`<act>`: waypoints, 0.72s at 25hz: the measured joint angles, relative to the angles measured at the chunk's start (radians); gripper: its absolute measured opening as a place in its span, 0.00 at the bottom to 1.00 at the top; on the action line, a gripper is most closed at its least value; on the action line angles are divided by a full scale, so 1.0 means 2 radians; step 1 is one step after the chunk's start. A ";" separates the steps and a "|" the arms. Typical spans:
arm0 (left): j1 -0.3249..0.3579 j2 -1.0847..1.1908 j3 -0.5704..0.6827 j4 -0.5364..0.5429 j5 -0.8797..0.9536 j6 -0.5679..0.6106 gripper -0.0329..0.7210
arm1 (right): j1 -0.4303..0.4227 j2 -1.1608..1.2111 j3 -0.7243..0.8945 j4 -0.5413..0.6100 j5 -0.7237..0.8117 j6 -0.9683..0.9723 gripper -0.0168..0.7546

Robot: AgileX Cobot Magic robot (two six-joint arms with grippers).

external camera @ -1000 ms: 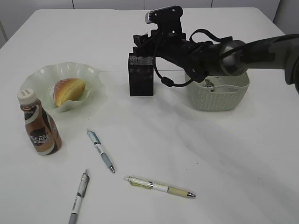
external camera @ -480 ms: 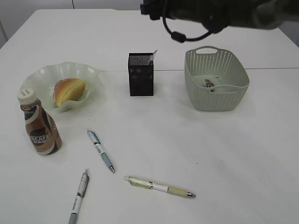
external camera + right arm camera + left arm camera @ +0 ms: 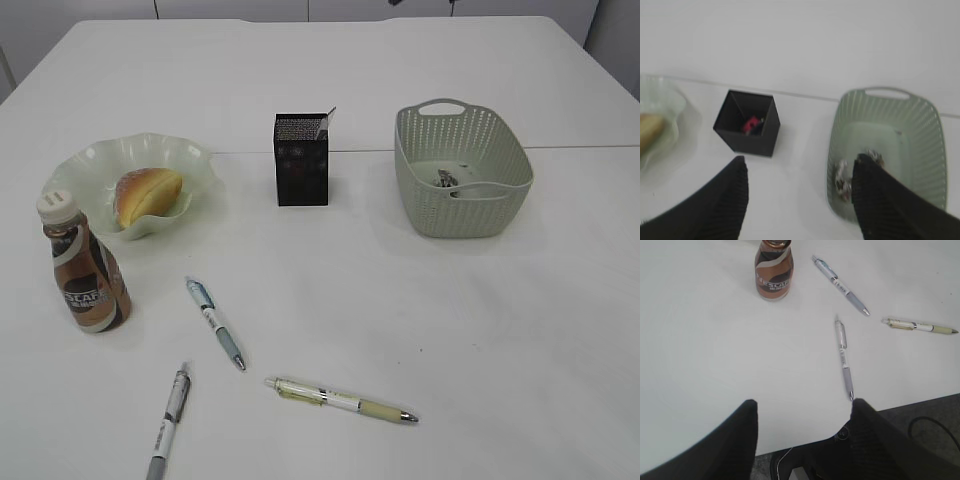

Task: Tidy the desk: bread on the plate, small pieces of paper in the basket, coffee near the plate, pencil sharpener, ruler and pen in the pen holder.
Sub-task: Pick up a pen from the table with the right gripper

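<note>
Three pens point(image 3: 844, 356) on the desk point(image 3: 715, 355), beyond the left fingers point(image 3: 742, 440).

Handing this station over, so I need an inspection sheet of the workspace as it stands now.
Surface: white desk, no spills seen.
Job's things: bread on the plate; coffee upright beside the plate; crumpled paper in the basket; a red item and a white tip inside the pen holder; three pens lying loose.
Clutter: nothing seen.
Grippers: left pincer open, empty, at the desk edge; right pincer open, empty, above holder and basket.
Cables: one on the floor.
Surroundings: pale wall.
</note>
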 joint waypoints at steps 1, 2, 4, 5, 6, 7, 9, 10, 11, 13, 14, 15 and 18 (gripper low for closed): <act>0.000 0.000 0.000 0.000 0.000 0.000 0.62 | 0.002 -0.005 0.000 0.003 0.031 -0.002 0.64; 0.000 0.000 0.000 -0.001 0.000 0.000 0.62 | 0.004 -0.009 0.000 0.004 0.054 -0.004 0.64; 0.000 0.000 0.000 -0.001 0.000 0.000 0.62 | 0.011 -0.010 0.000 0.011 0.104 -0.015 0.64; 0.000 0.000 0.000 -0.001 0.000 0.000 0.62 | 0.014 -0.010 0.000 0.017 0.124 -0.026 0.64; 0.000 0.000 0.000 -0.001 0.000 0.000 0.62 | 0.020 -0.010 0.000 0.025 0.140 -0.040 0.64; 0.000 0.000 0.000 -0.001 0.000 0.000 0.62 | 0.027 -0.010 0.000 0.035 0.149 -0.060 0.64; 0.000 0.001 0.000 -0.001 0.000 0.000 0.62 | 0.041 -0.010 0.000 0.058 0.166 -0.106 0.64; 0.000 0.001 0.000 -0.001 0.000 0.000 0.62 | 0.049 -0.010 0.000 0.071 0.171 -0.132 0.64; 0.000 0.001 0.000 -0.001 0.000 0.000 0.62 | 0.057 -0.010 0.000 0.085 0.178 -0.153 0.64; 0.000 0.001 0.000 -0.001 0.000 0.000 0.62 | 0.071 -0.007 0.000 0.105 0.194 -0.194 0.64; 0.000 0.001 0.000 -0.001 0.000 0.000 0.62 | 0.077 -0.005 0.000 0.116 0.206 -0.213 0.64; 0.000 0.001 0.000 -0.001 0.000 0.000 0.62 | 0.080 0.001 0.000 0.123 0.219 -0.223 0.64; 0.000 0.001 0.000 -0.001 0.000 -0.001 0.62 | 0.086 0.025 0.000 0.145 0.239 -0.244 0.64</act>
